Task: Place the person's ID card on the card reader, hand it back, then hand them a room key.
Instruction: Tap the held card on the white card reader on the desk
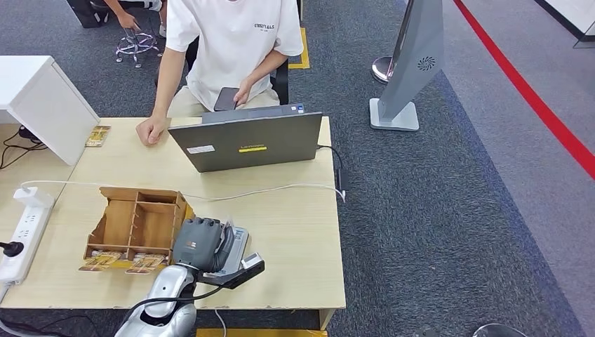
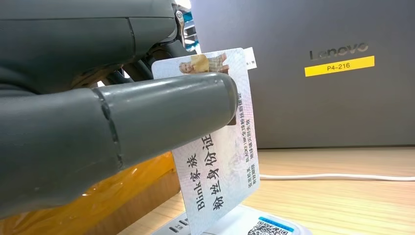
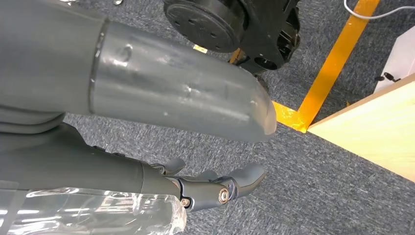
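My left hand (image 1: 200, 242) hovers over the card reader (image 1: 241, 261), a pale flat device, near the table's front edge. In the left wrist view the thumb (image 2: 161, 117) and the fingers behind it pinch the ID card (image 2: 218, 156), which stands on edge just above the reader's (image 2: 266, 226) white top. Room key cards (image 1: 125, 262) lie in the front slots of a wooden organiser (image 1: 140, 221) left of the hand. The person (image 1: 224, 42) sits behind the laptop, holding a phone (image 1: 226, 98). My right hand (image 3: 161, 93) hangs beside the table over carpet, fingers apart and holding nothing.
An open grey laptop (image 1: 245, 140) stands at the table's far side, its back towards me. A white cable (image 1: 281, 189) crosses the table between laptop and reader. A power strip (image 1: 24, 225) lies at the left edge, a white cabinet (image 1: 42, 98) at far left.
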Motion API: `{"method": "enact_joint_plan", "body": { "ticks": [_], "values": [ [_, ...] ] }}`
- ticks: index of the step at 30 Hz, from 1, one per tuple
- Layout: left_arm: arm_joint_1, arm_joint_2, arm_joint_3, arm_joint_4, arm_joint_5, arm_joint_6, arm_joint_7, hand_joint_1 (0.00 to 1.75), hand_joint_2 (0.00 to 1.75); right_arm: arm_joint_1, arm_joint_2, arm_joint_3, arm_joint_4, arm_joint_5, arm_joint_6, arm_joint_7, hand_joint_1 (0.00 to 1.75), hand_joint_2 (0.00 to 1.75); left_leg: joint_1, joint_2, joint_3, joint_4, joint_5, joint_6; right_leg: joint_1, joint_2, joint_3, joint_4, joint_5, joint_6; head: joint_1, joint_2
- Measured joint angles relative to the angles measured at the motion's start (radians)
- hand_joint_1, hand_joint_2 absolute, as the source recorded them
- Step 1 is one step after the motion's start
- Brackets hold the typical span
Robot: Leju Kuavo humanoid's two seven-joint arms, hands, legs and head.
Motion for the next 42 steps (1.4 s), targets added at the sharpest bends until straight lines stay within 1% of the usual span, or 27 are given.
{"method": "enact_joint_plan", "body": {
  "ticks": [20, 29, 35, 39, 42],
  "values": [
    [-0.002, 0.003, -0.003, 0.010, 0.001, -0.012, 0.007, 1.75, 0.00, -0.007, 0.025, -0.027, 0.000, 0.023, 0.013, -0.006, 0.00, 0.00, 0.000, 0.000, 0.000, 0.000, 0.000, 0.000, 0.000, 0.000, 0.000, 0.000, 0.000, 0.000, 0.000, 0.000],
    [-0.011, 0.003, -0.004, 0.032, 0.010, -0.041, 0.010, 1.75, 0.00, -0.017, 0.042, -0.056, 0.000, 0.058, 0.044, -0.017, 0.00, 0.00, 0.000, 0.000, 0.000, 0.000, 0.000, 0.000, 0.000, 0.000, 0.000, 0.000, 0.000, 0.000, 0.000, 0.000],
    [-0.026, 0.002, -0.005, 0.054, 0.013, -0.043, 0.010, 1.75, 0.00, -0.025, 0.057, -0.080, 0.000, 0.083, 0.064, -0.026, 0.00, 0.00, 0.000, 0.000, 0.000, 0.000, 0.000, 0.000, 0.000, 0.000, 0.000, 0.000, 0.000, 0.000, 0.000, 0.000],
    [-0.030, 0.002, -0.005, 0.057, 0.017, -0.031, 0.009, 1.75, 0.00, -0.031, 0.071, -0.103, 0.000, 0.120, 0.093, -0.041, 0.00, 0.00, 0.000, 0.000, 0.000, 0.000, 0.000, 0.000, 0.000, 0.000, 0.000, 0.000, 0.000, 0.000, 0.000, 0.000],
    [-0.026, 0.003, -0.004, 0.045, 0.012, 0.016, 0.004, 1.75, 0.00, -0.037, 0.091, -0.135, 0.000, 0.166, 0.127, -0.058, 0.00, 0.00, 0.000, 0.000, 0.000, 0.000, 0.000, 0.000, 0.000, 0.000, 0.000, 0.000, 0.000, 0.000, 0.000, 0.000]
  ]
}}
